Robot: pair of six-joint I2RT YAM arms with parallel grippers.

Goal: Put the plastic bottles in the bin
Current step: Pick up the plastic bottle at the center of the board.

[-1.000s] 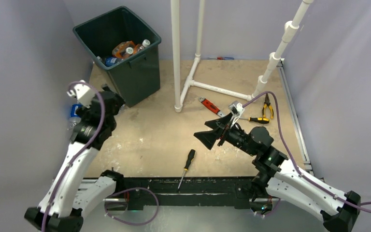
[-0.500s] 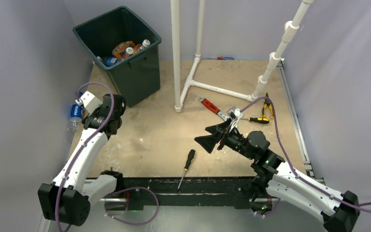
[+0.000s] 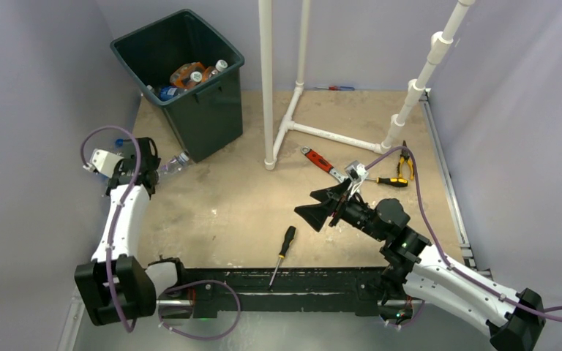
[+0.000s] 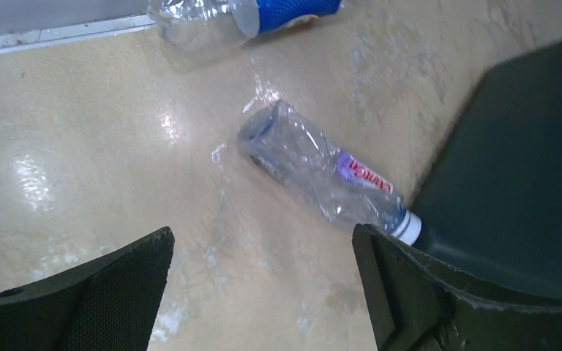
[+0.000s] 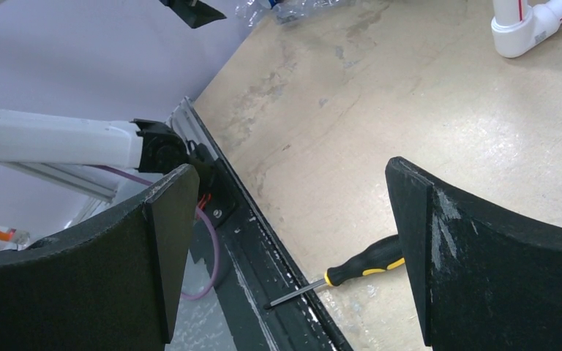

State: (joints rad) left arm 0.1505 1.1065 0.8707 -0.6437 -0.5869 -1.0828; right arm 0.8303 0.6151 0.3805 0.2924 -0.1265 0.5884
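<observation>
The left gripper [image 4: 263,292] is spread wide, empty, near a crushed bottle [image 4: 322,179]. The right gripper [image 5: 285,256] is likewise spread wide, empty.

Work cell, overhead view. A tan, scuffed desk [image 3: 234,197] with pale mottling is enclosed by plain grey-lavender surfaces: left wall [image 3: 36,88], far wall [image 3: 366,36] and right wall [image 3: 519,110]. A white pipe frame [image 3: 266,80] stands on the far half of the desk, its uprights rising out of view. A black rail [image 3: 300,281] runs along the near edge and a metal strip [image 3: 446,183] along the right. Diffuse light leaves a glare patch [image 4: 29,172] on the desk.
</observation>
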